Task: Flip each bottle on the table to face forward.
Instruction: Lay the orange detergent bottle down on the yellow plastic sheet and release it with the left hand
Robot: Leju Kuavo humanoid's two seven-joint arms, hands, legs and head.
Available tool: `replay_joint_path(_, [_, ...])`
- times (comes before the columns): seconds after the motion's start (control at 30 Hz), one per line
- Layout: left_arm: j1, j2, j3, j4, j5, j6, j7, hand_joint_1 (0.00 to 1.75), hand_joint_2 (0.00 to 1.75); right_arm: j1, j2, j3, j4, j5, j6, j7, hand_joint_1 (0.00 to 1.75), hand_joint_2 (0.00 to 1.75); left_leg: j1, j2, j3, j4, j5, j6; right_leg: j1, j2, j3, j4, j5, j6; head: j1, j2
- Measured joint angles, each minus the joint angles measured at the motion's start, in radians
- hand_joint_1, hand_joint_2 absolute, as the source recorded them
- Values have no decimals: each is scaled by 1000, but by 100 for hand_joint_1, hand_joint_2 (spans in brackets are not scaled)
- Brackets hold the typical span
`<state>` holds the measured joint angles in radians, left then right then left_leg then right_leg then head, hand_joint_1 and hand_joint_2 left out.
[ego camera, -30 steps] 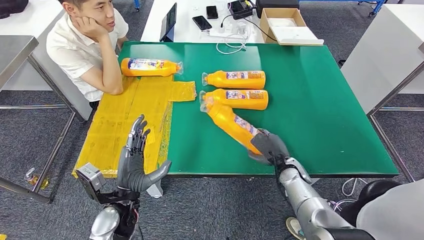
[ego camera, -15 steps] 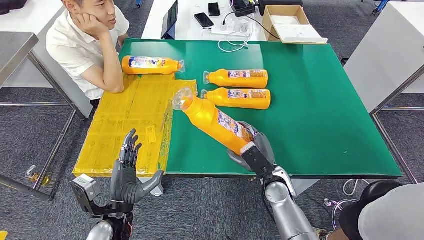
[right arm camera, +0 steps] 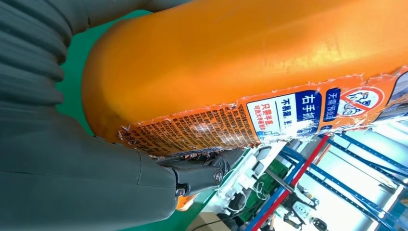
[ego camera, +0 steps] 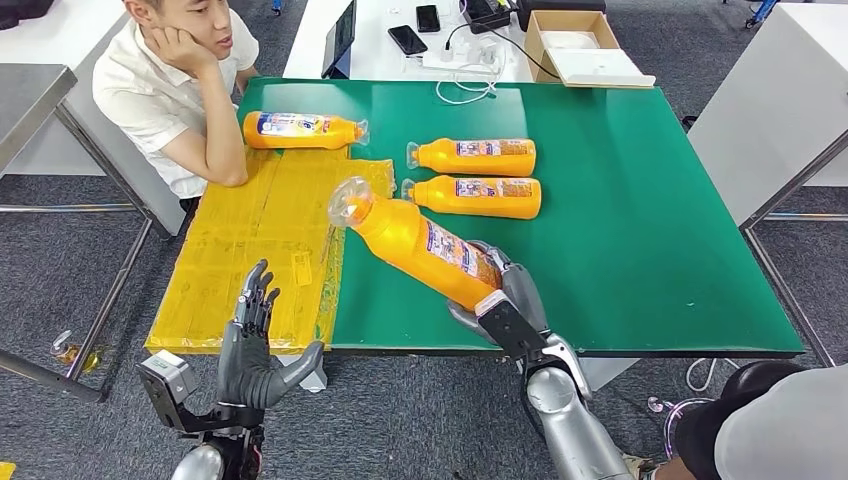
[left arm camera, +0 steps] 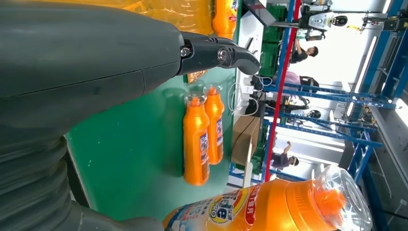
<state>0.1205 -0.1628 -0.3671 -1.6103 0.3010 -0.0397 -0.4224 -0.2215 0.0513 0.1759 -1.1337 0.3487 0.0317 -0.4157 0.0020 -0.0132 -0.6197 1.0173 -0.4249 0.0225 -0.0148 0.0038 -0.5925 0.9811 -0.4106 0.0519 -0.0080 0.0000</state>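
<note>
Your right hand [ego camera: 505, 300] grips the base of an orange bottle [ego camera: 420, 243], lifted and tilted over the green table's [ego camera: 640, 200] front edge; your left hand [ego camera: 250, 345] waits open, holding nothing.

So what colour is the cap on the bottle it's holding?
Clear cap over an orange nozzle; the left wrist view shows it best.
</note>
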Motion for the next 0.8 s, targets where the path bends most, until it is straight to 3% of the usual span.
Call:
replay_joint_path(0.43, [1,0,1,-3,3,-5,4,0,175,1,0,2,-5,-1,3,-3,175,175,0,0,0,0,0,0,0,0,0,0,0,0,0,0])
replay_joint_path(0.5, [-7,0,-4,-1,57,-58,47,0,175,-1,8,18,0,-4,47,-32,175,175,0,0,-1,0,0,0,0,0,0,0,0,0,0,0])
replay_joint_path(0.63, [-72,-23,-51,35,338,-287,152,0,175,-31,116,182,114,26,166,-129,175,175,2,7,0,0,0,-1,2,5,-3,1,1,-2,-1,0])
replay_joint_path(0.7, [-96,-32,-63,47,383,-305,153,0,175,-45,159,248,171,5,148,-146,175,175,2,4,1,0,0,-2,2,3,-3,1,0,-2,-2,0])
replay_joint_path(0.8, [-104,-32,-62,58,404,-307,153,0,175,-70,172,296,226,-36,139,-153,175,175,3,1,0,0,1,-2,2,0,-2,1,-1,-2,0,0])
